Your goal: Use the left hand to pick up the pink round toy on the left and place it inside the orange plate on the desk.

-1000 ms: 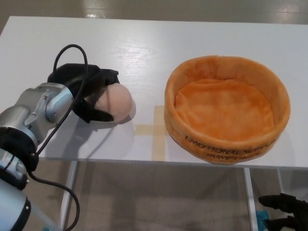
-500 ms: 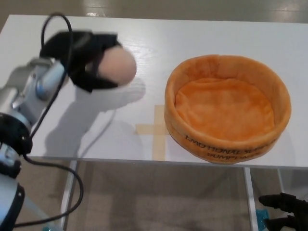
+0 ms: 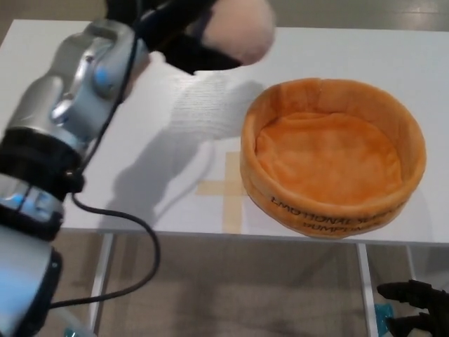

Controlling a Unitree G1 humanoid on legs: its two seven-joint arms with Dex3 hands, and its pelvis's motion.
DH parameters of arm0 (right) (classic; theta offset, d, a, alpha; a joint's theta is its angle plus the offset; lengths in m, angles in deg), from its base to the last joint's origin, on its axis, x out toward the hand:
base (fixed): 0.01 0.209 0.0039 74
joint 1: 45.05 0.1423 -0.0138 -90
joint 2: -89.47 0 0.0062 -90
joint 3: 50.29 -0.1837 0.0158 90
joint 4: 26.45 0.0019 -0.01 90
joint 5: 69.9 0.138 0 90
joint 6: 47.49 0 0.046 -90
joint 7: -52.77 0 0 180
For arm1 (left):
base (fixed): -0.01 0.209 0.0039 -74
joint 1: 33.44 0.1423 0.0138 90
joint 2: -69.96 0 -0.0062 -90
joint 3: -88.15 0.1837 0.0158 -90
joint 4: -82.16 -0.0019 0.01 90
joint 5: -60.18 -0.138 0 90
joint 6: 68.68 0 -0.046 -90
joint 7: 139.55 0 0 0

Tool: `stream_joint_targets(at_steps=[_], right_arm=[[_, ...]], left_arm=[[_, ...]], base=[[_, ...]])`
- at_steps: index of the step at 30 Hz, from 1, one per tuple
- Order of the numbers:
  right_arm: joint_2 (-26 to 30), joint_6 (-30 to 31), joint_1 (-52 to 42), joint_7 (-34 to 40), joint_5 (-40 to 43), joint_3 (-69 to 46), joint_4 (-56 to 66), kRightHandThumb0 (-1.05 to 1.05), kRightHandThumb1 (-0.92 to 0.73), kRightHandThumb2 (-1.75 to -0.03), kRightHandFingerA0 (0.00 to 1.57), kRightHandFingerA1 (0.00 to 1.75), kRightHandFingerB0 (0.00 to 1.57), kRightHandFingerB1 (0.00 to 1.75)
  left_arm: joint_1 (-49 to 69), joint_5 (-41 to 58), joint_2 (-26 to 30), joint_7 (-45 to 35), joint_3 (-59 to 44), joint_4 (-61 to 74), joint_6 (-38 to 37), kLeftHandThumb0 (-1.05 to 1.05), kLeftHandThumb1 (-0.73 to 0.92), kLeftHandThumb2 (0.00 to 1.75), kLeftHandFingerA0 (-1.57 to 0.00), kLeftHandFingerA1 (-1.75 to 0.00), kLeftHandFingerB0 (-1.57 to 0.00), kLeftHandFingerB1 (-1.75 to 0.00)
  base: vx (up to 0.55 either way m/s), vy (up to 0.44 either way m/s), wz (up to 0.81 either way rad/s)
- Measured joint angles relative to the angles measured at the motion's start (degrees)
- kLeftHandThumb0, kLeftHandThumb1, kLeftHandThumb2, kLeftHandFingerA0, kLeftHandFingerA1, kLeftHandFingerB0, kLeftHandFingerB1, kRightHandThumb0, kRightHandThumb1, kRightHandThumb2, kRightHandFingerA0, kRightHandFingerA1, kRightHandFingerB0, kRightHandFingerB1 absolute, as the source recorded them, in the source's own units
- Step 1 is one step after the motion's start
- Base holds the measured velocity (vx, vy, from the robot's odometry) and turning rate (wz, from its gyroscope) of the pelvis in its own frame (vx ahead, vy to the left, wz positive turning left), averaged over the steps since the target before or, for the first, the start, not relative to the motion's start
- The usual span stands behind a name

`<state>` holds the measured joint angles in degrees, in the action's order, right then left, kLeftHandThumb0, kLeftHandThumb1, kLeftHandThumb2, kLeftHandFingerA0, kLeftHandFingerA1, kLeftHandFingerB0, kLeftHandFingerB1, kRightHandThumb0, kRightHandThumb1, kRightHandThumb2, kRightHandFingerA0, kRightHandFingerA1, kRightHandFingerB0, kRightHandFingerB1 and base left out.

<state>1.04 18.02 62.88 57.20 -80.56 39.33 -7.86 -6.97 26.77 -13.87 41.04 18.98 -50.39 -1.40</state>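
Note:
My left hand (image 3: 179, 31) is raised high near the top of the view, shut on the pink round toy (image 3: 240, 27). The toy is blurred and hangs above the white table, up and to the left of the orange plate (image 3: 332, 158). The plate is a soft, round, walled dish resting on the table at the right, with nothing inside it. My right hand (image 3: 415, 307) shows only as black fingers at the bottom right corner, below the table's edge.
The white table (image 3: 175, 140) carries a tan tape cross (image 3: 224, 188) just left of the plate. A black cable (image 3: 116, 232) loops down from my left forearm past the table's front edge.
My left hand has lifted the pink toy off the table and carried it up and to the right, toward the plate. The plate and right hand have not moved.

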Motion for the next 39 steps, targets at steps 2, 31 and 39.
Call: stream_joint_targets(at_steps=[2, 31, 39], right_arm=[[0.00, 0.00, 0.07, 0.00, 0.00, -0.01, 0.00, -0.10, -0.68, -0.59, 0.67, 0.63, 0.62, 0.50], [0.03, 0.00, 2.41, -0.23, -0.02, 0.44, 0.11, -0.13, -0.68, -0.59, 0.66, 0.63, 0.61, 0.49], [0.12, 0.10, 3.09, -0.25, -0.10, 0.82, 0.10, -0.12, -0.67, -0.59, 0.65, 0.61, 0.61, 0.48]], left_arm=[[-0.23, -0.01, -1.15, -0.31, 0.48, 0.25, 0.10, -0.36, 0.74, 0.67, -0.81, -1.64, -0.90, -0.59], [-0.95, -2.06, -16.90, -6.63, 8.65, -7.94, 6.29, -0.86, 0.43, 0.60, 0.00, 0.00, 0.00, -0.11], [-2.26, -2.06, -16.96, -13.74, 9.61, -6.71, 12.20, -0.90, 0.40, 0.63, 0.00, 0.00, 0.00, -0.08]], base=[[0.00, 0.000, 0.00], [0.00, 0.000, 0.00], [0.00, 0.000, 0.00]])
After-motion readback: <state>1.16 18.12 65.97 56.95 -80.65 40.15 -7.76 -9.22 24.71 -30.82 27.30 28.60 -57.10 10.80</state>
